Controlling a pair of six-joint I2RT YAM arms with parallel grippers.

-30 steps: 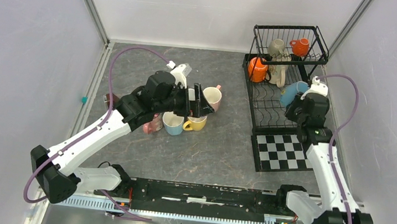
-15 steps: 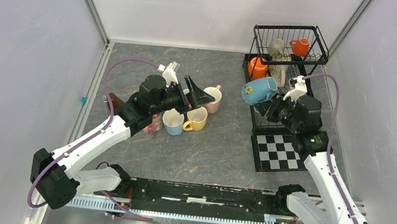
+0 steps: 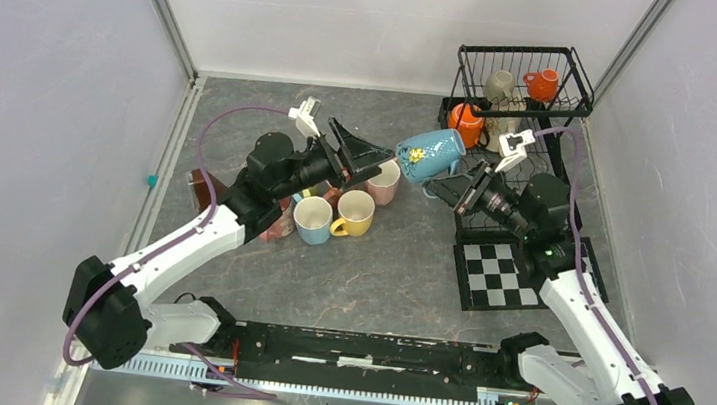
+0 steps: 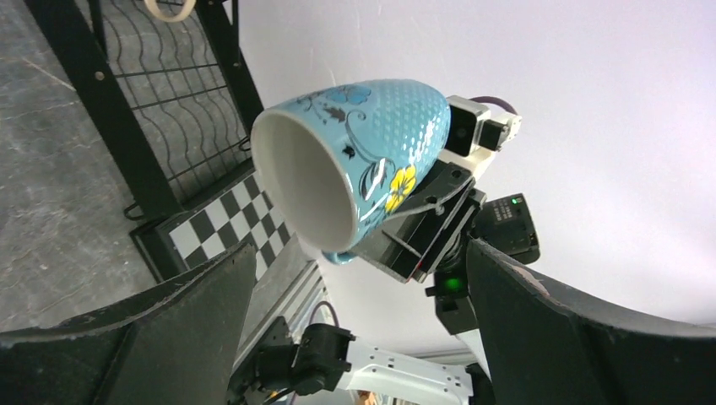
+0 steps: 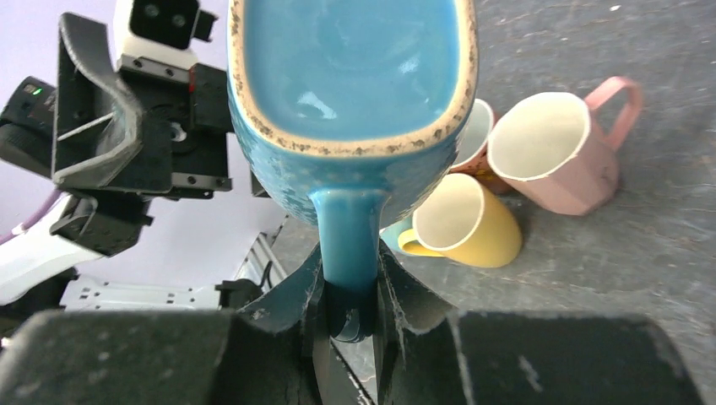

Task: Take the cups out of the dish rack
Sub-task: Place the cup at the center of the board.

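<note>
My right gripper (image 5: 346,297) pinching blue mug (image 3: 430,154) by handle only, midair just left of dish rack (image 3: 526,51). My left gripper (image 3: 377,161) wide open, empty, near rim. Bump it = mug twists, drops.

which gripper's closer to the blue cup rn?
Right. The right gripper is shut on the handle of the blue cup, holding it tilted in the air. The left gripper is open beside it, fingers spread toward the cup's mouth, not touching.

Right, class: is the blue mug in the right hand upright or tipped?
Tipped sideways: the right hand grips the blue mug by its handle, its mouth facing the open left hand.
</note>
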